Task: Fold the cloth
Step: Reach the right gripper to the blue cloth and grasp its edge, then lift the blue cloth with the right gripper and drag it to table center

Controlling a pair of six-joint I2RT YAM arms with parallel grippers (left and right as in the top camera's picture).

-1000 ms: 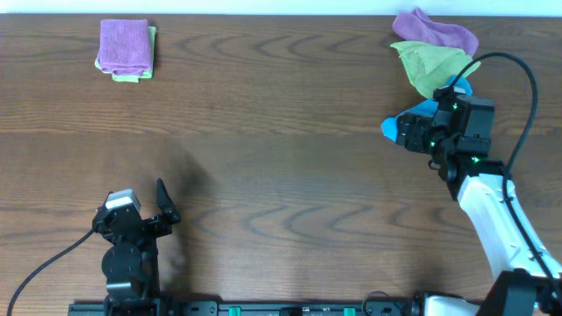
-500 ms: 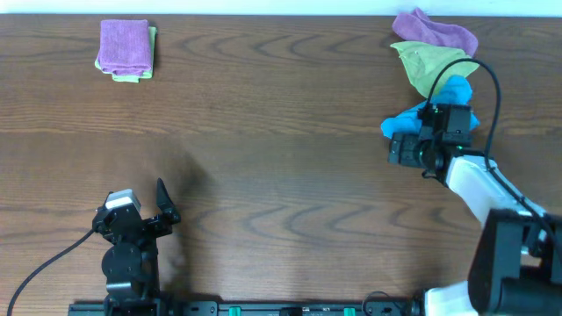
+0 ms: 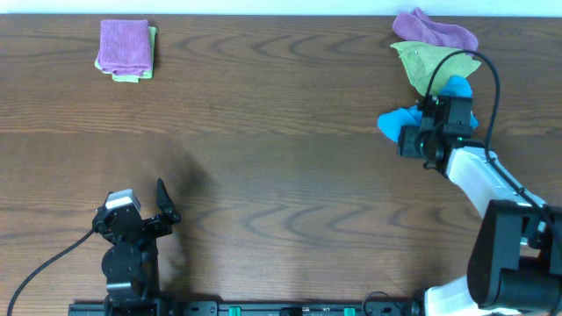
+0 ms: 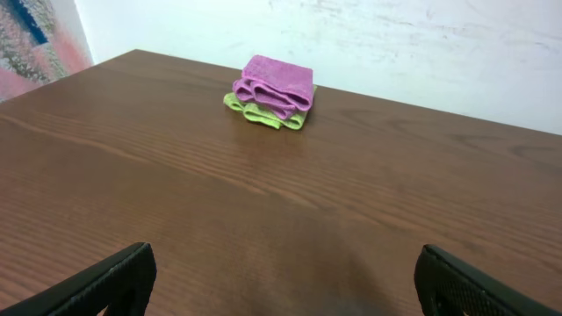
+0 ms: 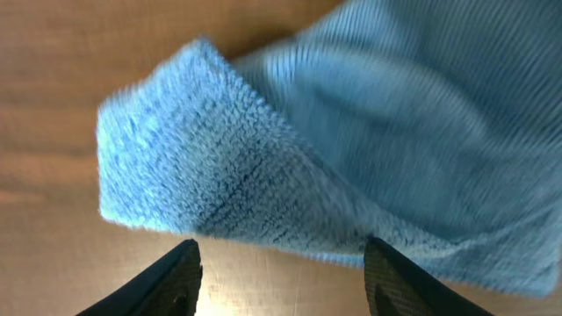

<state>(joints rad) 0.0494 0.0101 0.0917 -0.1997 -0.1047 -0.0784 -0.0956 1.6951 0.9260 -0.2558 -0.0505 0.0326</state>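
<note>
The sky-blue terry cloth (image 3: 392,121) lies crumpled on the table at the right, mostly hidden under my right arm in the overhead view. In the right wrist view the cloth (image 5: 351,149) fills the upper frame, with a folded corner at the left. My right gripper (image 5: 281,263) is open, its two fingers just short of the cloth's near edge and holding nothing; it also shows in the overhead view (image 3: 411,139). My left gripper (image 4: 281,281) is open and empty over bare table at the front left (image 3: 162,206). No white tag shows.
A yellow-green cloth (image 3: 430,63) and a purple cloth (image 3: 436,31) lie loose behind the blue cloth at the back right. A folded purple cloth on a yellow-green one (image 3: 125,48) sits at the back left, also in the left wrist view (image 4: 272,90).
My right arm has come down over the blue cloth and shifted slightly toward the front. The cloth's visible shape has changed a little. The left arm has not moved.
</note>
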